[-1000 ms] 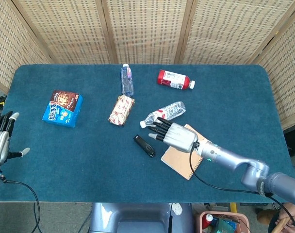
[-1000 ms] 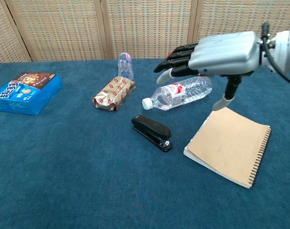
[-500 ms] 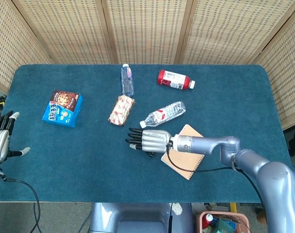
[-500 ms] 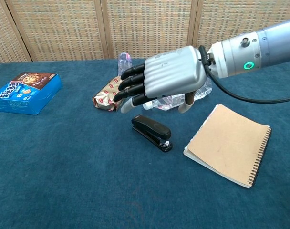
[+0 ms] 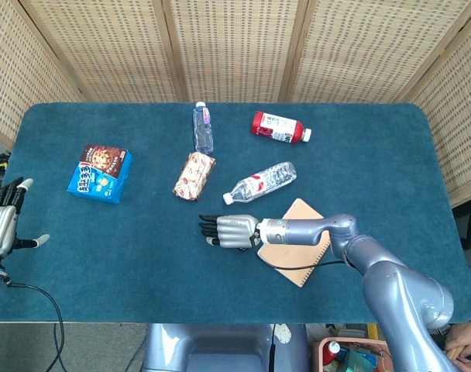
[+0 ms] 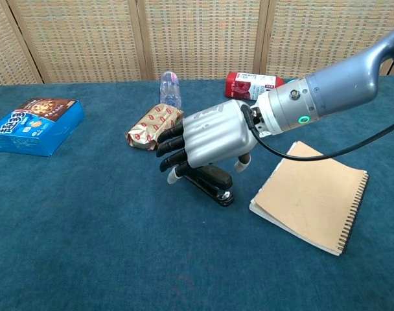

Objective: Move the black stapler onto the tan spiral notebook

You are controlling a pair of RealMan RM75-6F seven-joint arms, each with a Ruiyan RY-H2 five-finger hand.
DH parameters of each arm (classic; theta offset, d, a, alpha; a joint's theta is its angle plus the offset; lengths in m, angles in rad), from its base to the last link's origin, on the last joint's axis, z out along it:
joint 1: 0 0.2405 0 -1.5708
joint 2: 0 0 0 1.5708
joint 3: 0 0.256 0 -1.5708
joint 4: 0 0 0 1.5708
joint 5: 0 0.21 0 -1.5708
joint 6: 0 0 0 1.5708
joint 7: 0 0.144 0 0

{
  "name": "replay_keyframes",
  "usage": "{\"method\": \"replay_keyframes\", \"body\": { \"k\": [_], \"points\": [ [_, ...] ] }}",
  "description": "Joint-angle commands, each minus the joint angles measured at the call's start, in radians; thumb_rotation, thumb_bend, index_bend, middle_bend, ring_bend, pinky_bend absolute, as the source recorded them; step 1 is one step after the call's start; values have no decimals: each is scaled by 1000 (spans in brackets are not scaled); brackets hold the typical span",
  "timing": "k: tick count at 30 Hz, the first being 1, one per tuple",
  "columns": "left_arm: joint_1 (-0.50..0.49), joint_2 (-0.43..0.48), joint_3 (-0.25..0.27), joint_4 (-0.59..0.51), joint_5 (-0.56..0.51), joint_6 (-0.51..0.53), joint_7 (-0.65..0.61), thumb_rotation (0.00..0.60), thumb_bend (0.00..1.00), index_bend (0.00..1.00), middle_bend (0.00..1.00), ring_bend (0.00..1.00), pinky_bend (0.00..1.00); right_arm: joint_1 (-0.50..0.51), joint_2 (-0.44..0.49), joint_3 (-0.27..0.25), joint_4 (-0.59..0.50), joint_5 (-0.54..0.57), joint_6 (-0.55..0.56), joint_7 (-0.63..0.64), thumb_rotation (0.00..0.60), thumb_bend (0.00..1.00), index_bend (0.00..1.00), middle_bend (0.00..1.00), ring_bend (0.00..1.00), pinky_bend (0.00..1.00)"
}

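Over black stapler (image 6: 212, 183), right hand (image 6: 207, 138) sits palm-down, fingers apart, not yet gripping. Tan spiral notebook (image 6: 312, 197) lies at approx. 3 o'clock, apart.

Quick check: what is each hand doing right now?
Left hand: open, holding nothing.
Right hand: over the black stapler, fingers spread; a grip cannot be told.

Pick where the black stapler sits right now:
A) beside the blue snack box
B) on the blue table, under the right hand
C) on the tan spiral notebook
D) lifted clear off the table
B: in the chest view the black stapler rests on the blue table, with the right hand spread low over it, and the tan spiral notebook lies bare beside it.
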Motion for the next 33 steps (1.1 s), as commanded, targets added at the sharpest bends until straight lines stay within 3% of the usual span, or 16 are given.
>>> {"method": "replay_keyframes", "body": {
  "k": [1, 5, 12, 15, 27, 33],
  "points": [
    [0, 0, -2, 3, -3, -3, -1, 600, 24, 0, 0, 0, 0, 1, -20, -23, 27, 14, 6, 9, 600, 0, 185, 129, 13, 5],
    [-2, 0, -6, 6, -4, -12, -6, 600, 24, 0, 0, 0, 0, 0, -46, -52, 64, 21, 31, 20, 600, 30, 300, 249, 139, 156],
    [-4, 2, -11, 11, -6, -23, -18, 600, 24, 0, 0, 0, 0, -11, -106, -81, 166, 37, 98, 43, 600, 299, 493, 451, 340, 360],
    [-4, 3, -12, 14, -6, -27, -23, 600, 24, 0, 0, 0, 0, -15, -129, -99, 210, 44, 128, 66, 600, 337, 542, 498, 387, 417],
    [-6, 2, -14, 15, -8, -40, -26, 600, 24, 0, 0, 0, 0, -34, -131, -116, 261, 82, 207, 71, 600, 382, 556, 508, 401, 465],
    [-4, 6, -15, 14, -8, -43, -38, 600, 24, 0, 0, 0, 0, -61, -29, -87, 189, 131, 279, 23, 600, 392, 557, 508, 401, 477]
  ]
}}
